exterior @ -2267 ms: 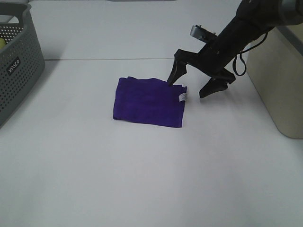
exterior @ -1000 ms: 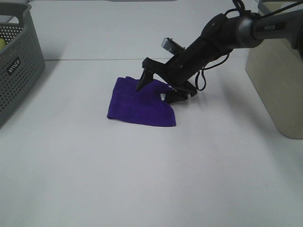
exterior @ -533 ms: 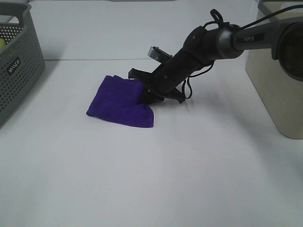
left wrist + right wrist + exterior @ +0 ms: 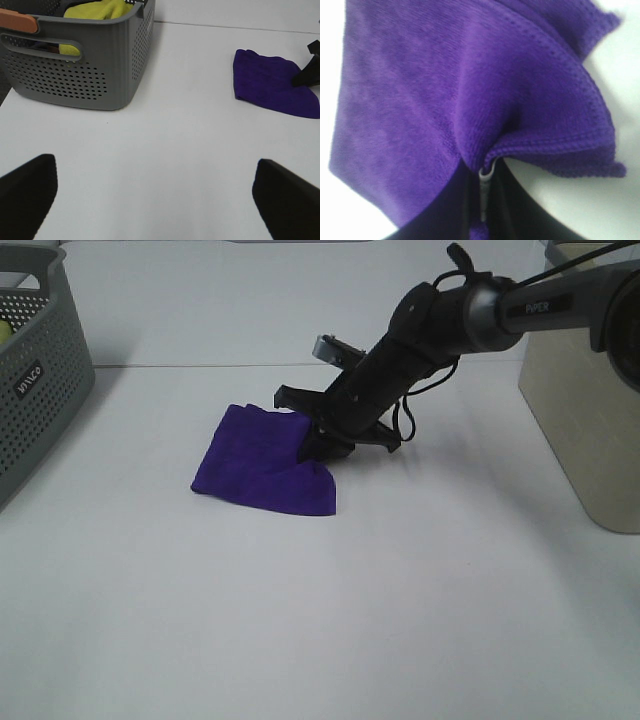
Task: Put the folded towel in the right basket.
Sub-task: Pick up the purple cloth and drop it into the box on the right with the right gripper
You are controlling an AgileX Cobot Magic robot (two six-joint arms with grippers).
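right claw (image 4: 312,436) has closed on the towel (image 4: 255,465), bunching it.

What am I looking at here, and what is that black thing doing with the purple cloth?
This is a two-armed robot at a white table. One picture comes from a camera mounted high, the others from a camera on each wrist. From above, the black right arm has its jaws closed on the edge of the purple folded towel, that edge raised. The right wrist shows that towel close up. The left wrist shows open, empty jaws and a grey perforated plastic basket holding yellow cloth. A beige basket stands at the right.
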